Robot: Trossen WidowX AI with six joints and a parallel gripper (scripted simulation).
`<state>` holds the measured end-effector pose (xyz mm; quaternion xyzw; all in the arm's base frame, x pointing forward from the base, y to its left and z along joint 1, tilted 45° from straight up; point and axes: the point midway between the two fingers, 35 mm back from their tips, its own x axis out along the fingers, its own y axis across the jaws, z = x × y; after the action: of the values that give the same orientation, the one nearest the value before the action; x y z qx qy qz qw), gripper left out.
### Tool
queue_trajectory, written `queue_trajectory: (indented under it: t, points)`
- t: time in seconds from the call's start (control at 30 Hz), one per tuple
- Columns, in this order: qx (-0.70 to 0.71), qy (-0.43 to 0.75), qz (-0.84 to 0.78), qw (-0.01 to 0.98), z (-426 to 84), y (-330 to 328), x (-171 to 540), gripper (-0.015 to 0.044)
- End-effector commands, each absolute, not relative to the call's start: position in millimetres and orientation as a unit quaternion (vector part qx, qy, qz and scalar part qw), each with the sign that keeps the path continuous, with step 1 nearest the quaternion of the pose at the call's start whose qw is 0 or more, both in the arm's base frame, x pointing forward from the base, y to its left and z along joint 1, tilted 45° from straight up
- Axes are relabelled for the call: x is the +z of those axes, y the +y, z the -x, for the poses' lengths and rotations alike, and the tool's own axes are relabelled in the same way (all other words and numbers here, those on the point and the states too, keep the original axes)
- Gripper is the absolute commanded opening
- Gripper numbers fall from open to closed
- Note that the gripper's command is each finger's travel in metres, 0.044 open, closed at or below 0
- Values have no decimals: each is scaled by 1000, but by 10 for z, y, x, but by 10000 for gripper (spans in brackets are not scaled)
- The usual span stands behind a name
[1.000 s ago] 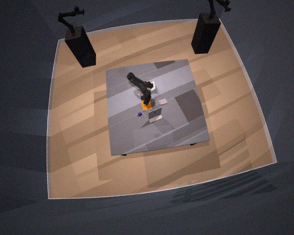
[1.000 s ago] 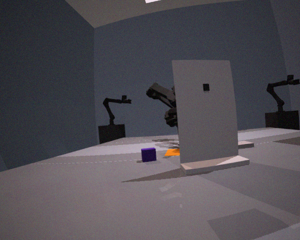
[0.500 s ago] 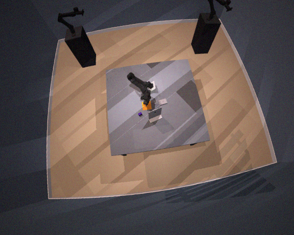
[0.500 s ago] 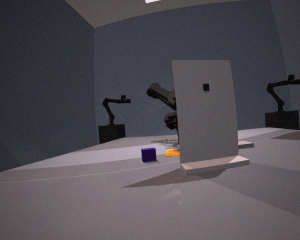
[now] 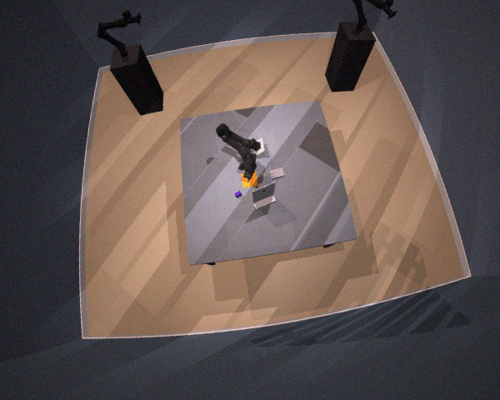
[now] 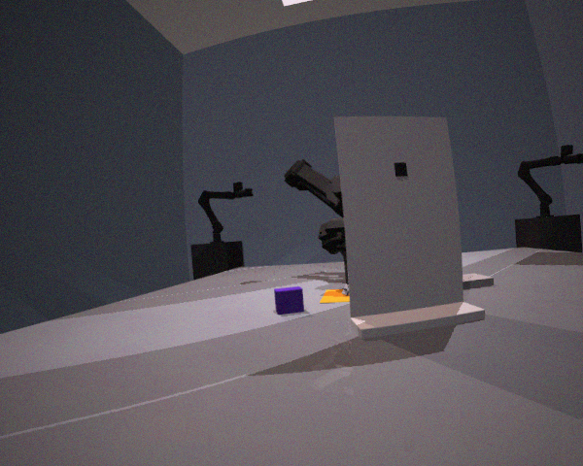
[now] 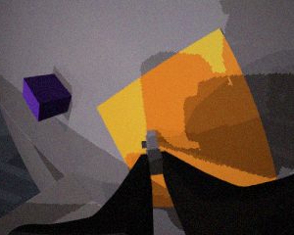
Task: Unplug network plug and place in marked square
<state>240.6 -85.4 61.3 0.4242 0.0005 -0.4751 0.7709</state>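
Observation:
My gripper points down and is shut on the plug. The small grey plug sticks out from between the fingertips in the wrist view. In the exterior view its end shows low at the orange square, beside the panel's edge; whether it touches the table I cannot tell. The flat marked square is orange and yellow in the patchy light and lies beneath the plug. The upright grey panel stands apart from the gripper, with a dark opening high in it.
A purple block stands beside the square. The panel's pale foot lies on the table. A flat pale block lies on the panel's other side. Two other arms stand on dark pedestals beyond the table.

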Motion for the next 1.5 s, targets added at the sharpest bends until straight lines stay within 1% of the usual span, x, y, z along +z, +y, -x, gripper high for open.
queue_trajectory:
  t: [0.0, 0.4, 0.6, 1.47]
  points:
    - [-475, 4, -423, 772, -2403, -870, 595, 0]
    - [-475, 1, -424, 771, -2418, -876, 611, 0]
    - [-475, 1, -424, 771, -2418, -876, 611, 156]
    - [-477, 6, -426, 769, -2328, -735, 641, 156]
